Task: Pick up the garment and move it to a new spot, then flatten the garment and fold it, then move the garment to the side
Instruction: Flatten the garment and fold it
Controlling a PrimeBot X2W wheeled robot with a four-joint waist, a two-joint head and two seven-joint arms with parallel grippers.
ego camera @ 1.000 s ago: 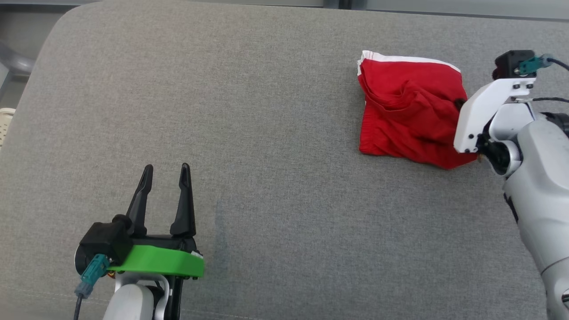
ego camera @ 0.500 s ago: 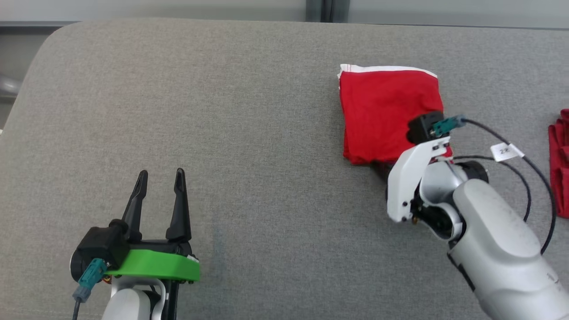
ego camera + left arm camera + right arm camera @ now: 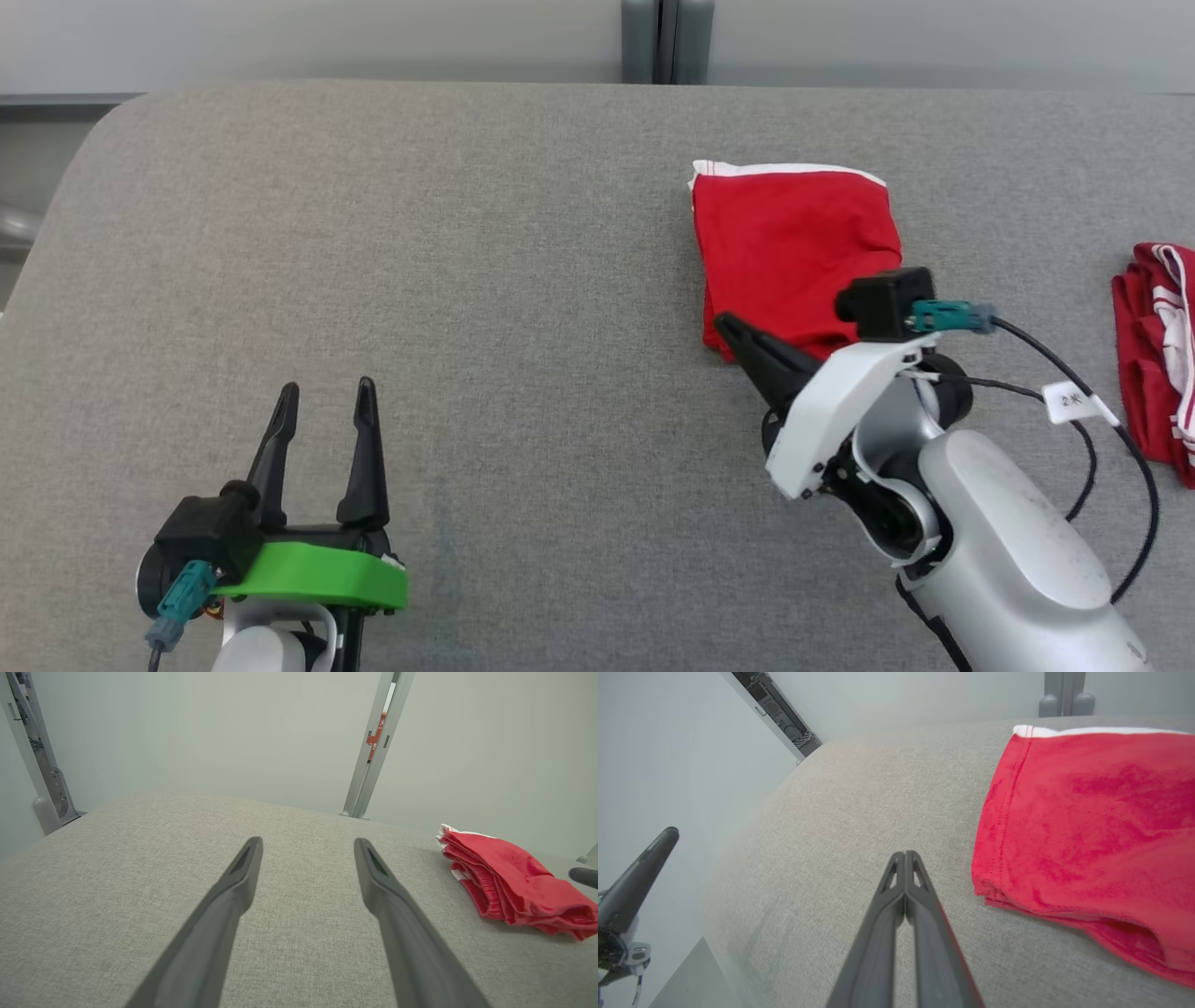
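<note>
Head view: folded red shorts (image 3: 794,243) with a white trimmed edge lie flat on the grey fabric-covered counter (image 3: 523,280), right of centre and toward its far side. The right claw (image 3: 728,325) has its two dark fingers pressed together with nothing between them, the tips just beside the near left corner of the shorts. The left claw (image 3: 327,387) sits at the lower left, well apart from the shorts, with its fingers spread and empty. A second red garment with white stripes (image 3: 1158,345) lies at the counter's right edge.

Right wrist view: the closed right claw (image 3: 905,855) points past the left hem of the shorts (image 3: 1087,826).

Left wrist view: the parted left claw (image 3: 308,842) is over bare counter, and the shorts (image 3: 509,882) lie to the right.
</note>
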